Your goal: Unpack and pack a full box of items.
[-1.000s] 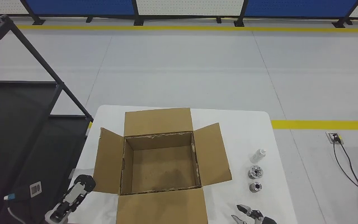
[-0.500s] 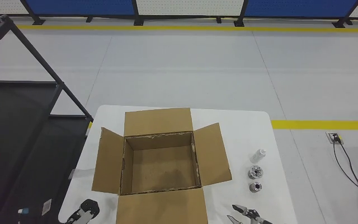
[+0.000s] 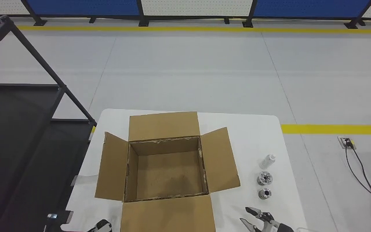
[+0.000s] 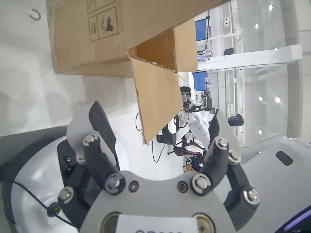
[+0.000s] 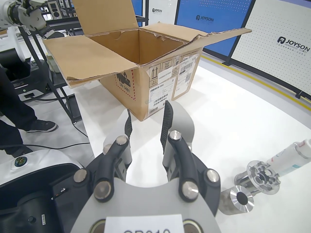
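An open cardboard box (image 3: 165,168) stands mid-table with all flaps spread and a bare floor inside. To its right lie a small white bottle (image 3: 267,161), a toothed metal part (image 3: 265,178) and a metal cylinder (image 3: 265,194). My right gripper (image 3: 253,220) is open at the near edge, just short of the cylinder. Its wrist view shows the right gripper (image 5: 147,116) empty, facing the box (image 5: 145,61), with the cylinder (image 5: 237,200), toothed part (image 5: 262,177) and bottle (image 5: 290,157) beside it. My left gripper (image 4: 155,120) is open and empty, low beside the box (image 4: 109,25).
A black rack (image 3: 35,145) stands off the table's left side. White table (image 3: 249,124) surface lies free behind and to the right of the box. Blue and white barrier panels (image 5: 211,18) stand far behind.
The left arm has drawn back toward the near edge of the table, nearly leaving the top view. The right gripper has shifted only slightly. The box and the items have not moved.
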{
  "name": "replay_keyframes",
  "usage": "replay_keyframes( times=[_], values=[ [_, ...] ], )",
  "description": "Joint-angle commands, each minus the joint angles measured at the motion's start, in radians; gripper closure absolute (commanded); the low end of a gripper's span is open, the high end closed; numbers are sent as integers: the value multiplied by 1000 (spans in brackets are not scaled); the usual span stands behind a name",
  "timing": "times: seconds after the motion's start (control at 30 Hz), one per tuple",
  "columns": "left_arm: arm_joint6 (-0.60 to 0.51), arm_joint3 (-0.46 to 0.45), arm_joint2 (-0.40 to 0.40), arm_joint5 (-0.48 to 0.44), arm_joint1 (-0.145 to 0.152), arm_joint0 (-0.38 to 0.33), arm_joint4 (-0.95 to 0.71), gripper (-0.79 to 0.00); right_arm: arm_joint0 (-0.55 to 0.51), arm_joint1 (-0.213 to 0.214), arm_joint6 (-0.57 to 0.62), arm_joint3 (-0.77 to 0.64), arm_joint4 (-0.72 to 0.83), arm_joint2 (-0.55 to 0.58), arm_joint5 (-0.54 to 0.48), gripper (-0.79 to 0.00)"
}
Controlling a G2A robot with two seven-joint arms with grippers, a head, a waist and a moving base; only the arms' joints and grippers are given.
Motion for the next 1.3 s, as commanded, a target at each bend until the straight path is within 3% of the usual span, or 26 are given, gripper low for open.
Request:
replay_keyframes(
  times=[0.0, 0.07, 0.33, 0.43, 0.93, 1.27],
  values=[
    [-1, 20, 29, 22, 2, -29, 18, -757, -3, 2, -14, 9, 8, 4, 3, -305],
    [-11, 36, 48, 35, 5, -54, 29, -493, -5, 4, -27, 18, 11, 7, 3, -296],
    [-91, 67, 86, 74, 17, -106, 39, -256, -2, 12, -60, 52, 22, 14, 3, -283],
    [-105, 74, 97, 80, 20, -114, 34, 0, 5, 15, -63, 64, 28, 14, 2, -277],
    [-179, 95, 76, 126, 39, -153, -82, 0, 36, 24, -48, 96, 47, -4, -6, -268],
    [-161, 125, 61, 184, 54, -217, -66, 0, 33, 32, -57, 111, 53, -6, 2, -277]
  ],
)
